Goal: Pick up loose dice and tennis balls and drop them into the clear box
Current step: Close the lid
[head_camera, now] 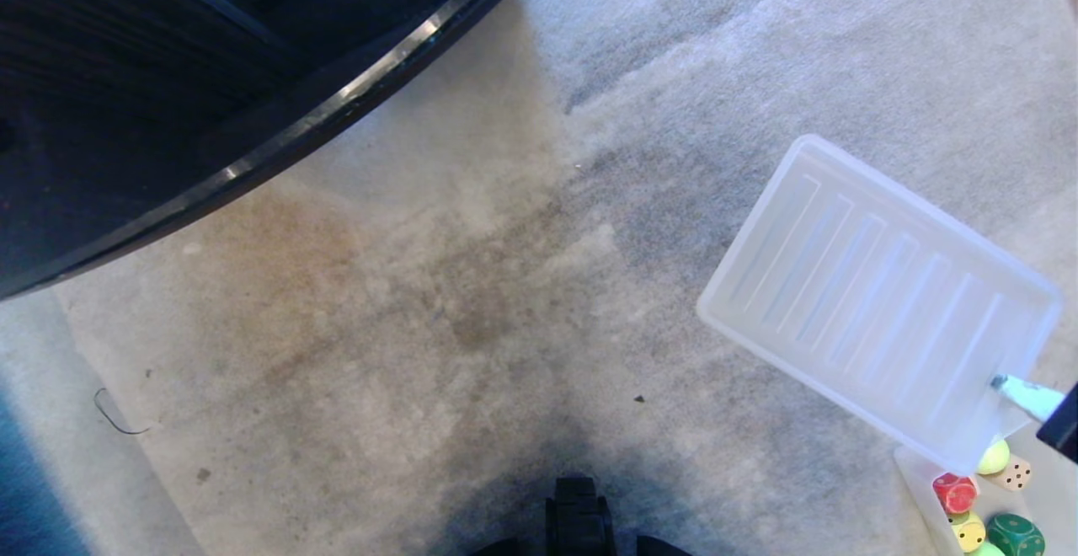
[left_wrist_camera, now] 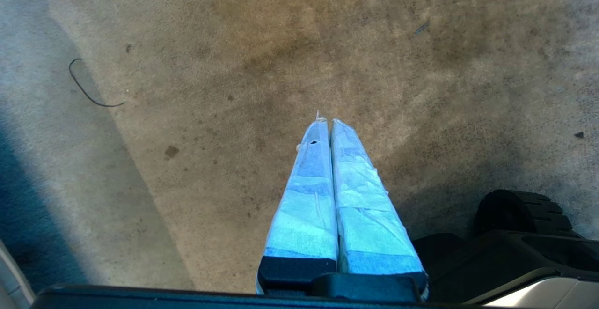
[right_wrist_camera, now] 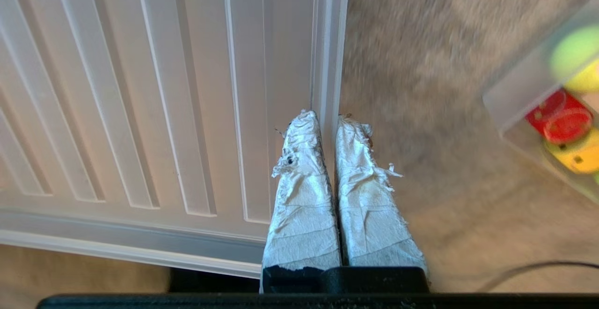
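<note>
The clear box [head_camera: 914, 465] sits on the carpet at the bottom right. Inside it lie a red die [head_camera: 954, 493], a beige die [head_camera: 1015, 473], a yellow die [head_camera: 968, 531], a dark green die [head_camera: 1015, 535] and a tennis ball [head_camera: 994, 457]; a second tennis ball [head_camera: 987, 550] peeks in at the frame edge. My right gripper [head_camera: 1004, 384] is shut on the rim of a flat ribbed tray [head_camera: 876, 295], holding it just above the box. The right wrist view shows the fingers [right_wrist_camera: 304, 159] straddling the tray's rim [right_wrist_camera: 330, 65]. My left gripper [left_wrist_camera: 326, 121] hangs shut and empty over the carpet.
A dark round table [head_camera: 210, 76] fills the far left. My base [head_camera: 577, 514] shows at the bottom centre. A thin wire [head_camera: 118, 417] lies on the carpet at the left, and a dark cable [right_wrist_camera: 538, 268] runs near the box.
</note>
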You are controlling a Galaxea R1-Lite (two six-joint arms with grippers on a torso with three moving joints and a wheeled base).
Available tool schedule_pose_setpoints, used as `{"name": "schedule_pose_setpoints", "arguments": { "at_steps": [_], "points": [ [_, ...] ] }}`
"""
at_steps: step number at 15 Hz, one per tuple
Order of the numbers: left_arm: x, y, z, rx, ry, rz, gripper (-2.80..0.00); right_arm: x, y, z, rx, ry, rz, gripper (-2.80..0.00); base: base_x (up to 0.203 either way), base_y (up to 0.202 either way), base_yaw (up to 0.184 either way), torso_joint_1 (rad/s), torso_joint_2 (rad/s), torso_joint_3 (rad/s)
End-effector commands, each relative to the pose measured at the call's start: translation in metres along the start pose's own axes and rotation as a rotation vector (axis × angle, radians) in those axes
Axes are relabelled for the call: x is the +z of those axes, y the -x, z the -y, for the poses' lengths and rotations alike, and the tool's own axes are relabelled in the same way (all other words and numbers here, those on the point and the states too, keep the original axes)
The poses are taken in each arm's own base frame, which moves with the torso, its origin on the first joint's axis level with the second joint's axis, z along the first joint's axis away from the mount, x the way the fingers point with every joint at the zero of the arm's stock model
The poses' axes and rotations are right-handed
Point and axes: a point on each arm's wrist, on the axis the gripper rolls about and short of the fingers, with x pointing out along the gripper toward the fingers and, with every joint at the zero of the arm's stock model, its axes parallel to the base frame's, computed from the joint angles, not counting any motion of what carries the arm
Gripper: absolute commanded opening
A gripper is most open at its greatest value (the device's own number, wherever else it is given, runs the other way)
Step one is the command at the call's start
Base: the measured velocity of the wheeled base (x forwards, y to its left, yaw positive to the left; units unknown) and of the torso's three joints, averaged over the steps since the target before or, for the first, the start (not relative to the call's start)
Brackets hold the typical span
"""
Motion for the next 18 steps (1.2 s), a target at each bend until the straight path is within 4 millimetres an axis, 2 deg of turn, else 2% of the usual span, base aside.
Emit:
{"name": "schedule_pose_setpoints", "arguments": {
  "at_steps": [1, 5, 8, 18],
  "points": [
    [0.0, 0.0, 0.0, 0.0, 0.001, 0.001, -2.8, -0.013, 0.046, -0.003, 0.08, 0.067, 0.05, -2.8, 0.0, 0.0, 0.0, 0.0, 0.0, 0.0],
    [0.0, 0.0, 0.0, 0.0, 0.001, -0.001, -2.8, -0.061, 0.088, 0.018, 0.11, 0.226, -0.029, -2.8, 0.0, 0.0, 0.0, 0.0, 0.0, 0.0],
    [0.0, 0.0, 0.0, 0.002, 0.001, -0.001, -2.8, -0.086, 0.097, 0.032, 0.118, 0.284, -0.028, -2.8, 0.0, 0.0, 0.0, 0.0, 0.0, 0.0],
    [0.0, 0.0, 0.0, 0.0, 0.001, 0.001, -2.8, -0.1, 0.117, 0.039, 0.182, 0.297, 0.221, -2.8, 0.0, 0.0, 0.0, 0.0, 0.0, 0.0]
  ]
}}
